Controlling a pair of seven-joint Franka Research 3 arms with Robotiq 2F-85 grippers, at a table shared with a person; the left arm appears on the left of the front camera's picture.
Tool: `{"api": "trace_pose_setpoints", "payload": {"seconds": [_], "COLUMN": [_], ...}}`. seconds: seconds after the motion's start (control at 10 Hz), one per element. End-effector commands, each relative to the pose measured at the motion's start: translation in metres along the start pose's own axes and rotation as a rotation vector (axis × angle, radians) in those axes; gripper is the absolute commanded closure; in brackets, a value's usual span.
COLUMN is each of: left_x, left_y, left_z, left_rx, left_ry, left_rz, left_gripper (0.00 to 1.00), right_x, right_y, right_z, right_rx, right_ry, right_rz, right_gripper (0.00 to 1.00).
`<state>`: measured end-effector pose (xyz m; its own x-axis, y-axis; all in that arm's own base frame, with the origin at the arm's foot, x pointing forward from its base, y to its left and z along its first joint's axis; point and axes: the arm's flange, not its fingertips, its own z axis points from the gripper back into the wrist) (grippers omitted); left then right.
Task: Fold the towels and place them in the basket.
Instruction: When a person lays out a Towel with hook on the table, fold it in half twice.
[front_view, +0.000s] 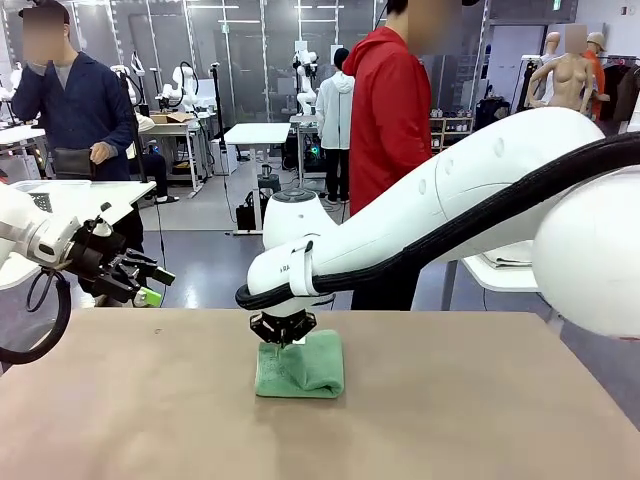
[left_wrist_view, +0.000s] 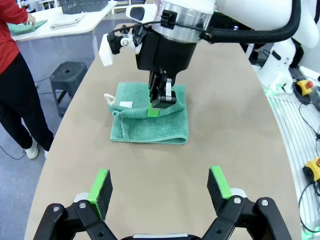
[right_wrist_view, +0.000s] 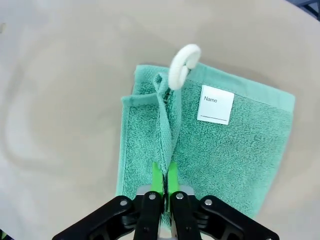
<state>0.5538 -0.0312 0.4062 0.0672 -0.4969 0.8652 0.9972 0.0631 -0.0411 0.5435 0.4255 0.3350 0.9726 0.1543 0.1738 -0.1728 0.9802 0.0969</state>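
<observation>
A mint green towel (front_view: 300, 368) lies folded in the middle of the brown table, with a white name tag (right_wrist_view: 216, 104) and a white loop (right_wrist_view: 184, 64) at one edge. My right gripper (front_view: 283, 335) comes straight down on it. Its green pads (right_wrist_view: 157, 178) are pinched on a raised ridge of the towel (right_wrist_view: 225, 150). The left wrist view shows the same grip on the towel (left_wrist_view: 150, 122) by the right gripper (left_wrist_view: 159, 102). My left gripper (left_wrist_view: 160, 189) hangs open over the table's left end, well clear of the cloth. A dark mesh basket (left_wrist_view: 82, 6) stands on a white side table.
A person in a red top (front_view: 390, 120) stands at the far side, with a hand on green cloth (left_wrist_view: 22, 26) on the white side table (left_wrist_view: 95, 20). A pale folded cloth (left_wrist_view: 65, 20) lies there too. A dark stool (left_wrist_view: 67, 75) stands beside the brown table (front_view: 480, 400).
</observation>
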Motion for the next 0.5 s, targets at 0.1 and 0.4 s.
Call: {"api": "trace_pose_setpoints", "payload": {"seconds": [0.1, 0.4], "left_x": [0.0015, 0.0015], "left_y": [-0.0011, -0.0011], "left_z": [0.0012, 0.0012], "left_rx": [0.005, 0.005], "left_ry": [-0.005, -0.005], "left_rz": [-0.003, -0.003], "left_gripper": [0.04, 0.04], "right_x": [0.0025, -0.0019], "right_y": [0.0072, 0.0154], "right_z": [-0.001, 0.0046], "right_rx": [0.024, 0.051], "right_ry": [-0.008, -0.045], "right_rz": [-0.025, -0.004], "right_gripper": [0.77, 0.39]}}
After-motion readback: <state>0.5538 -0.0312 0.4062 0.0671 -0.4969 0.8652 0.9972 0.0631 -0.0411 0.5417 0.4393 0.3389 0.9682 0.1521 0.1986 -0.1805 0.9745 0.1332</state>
